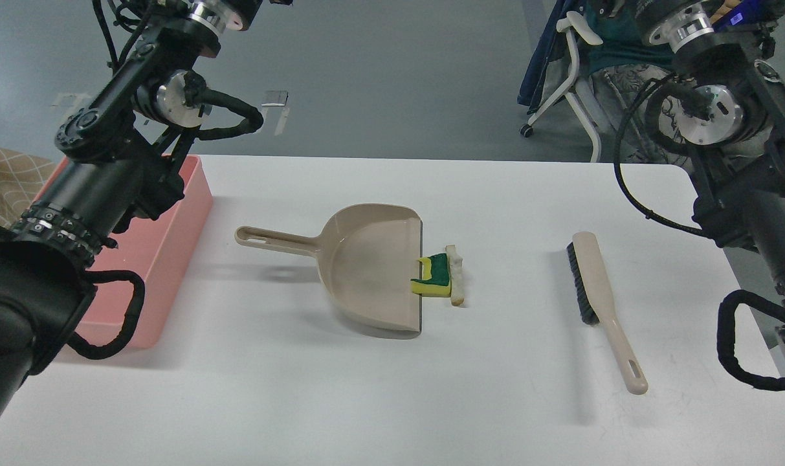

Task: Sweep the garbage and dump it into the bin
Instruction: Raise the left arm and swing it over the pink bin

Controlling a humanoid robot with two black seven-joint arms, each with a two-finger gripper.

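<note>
**benchrat:** Smack in the middle of the white table [392, 401] sits the beige dustpan [366, 265], handle pointing left, open mouth facing right. Both scraps are right at its lip. The yellow sponge piece [434, 277] with the dark green layer is touching the lip's dark edge, maybe slightly over it. The off-white strip [456, 275] lies just beside the sponge on its right, running near-to-far, pressed up against it as far as I can see.

**servo_sam:** ok and the bin?

**benchrat:** Pink tray [172, 259], far left side of the table, well apart from the dustpan. The left arm [94, 194] crosses in front of it and hides a good chunk, so I can't tell what's inside.

**servo_sam:** what are the grippers doing, spread or pinched?

**benchrat:** Honestly can't say. Both arms run up and out of the top of the view, so neither arm's far end shows at all. All you get is thick black links, silver joints and looped cables. The right arm [741, 162] hangs over the right table edge, touching nothing on the table.

**servo_sam:** brush?

**benchrat:** Brush [599, 298] lies flat on the table right of the scraps, well apart from them. Beige back, black bristles facing left, handle pointing toward the near edge. Nothing is holding it, and nothing's holding the dustpan either.
</note>
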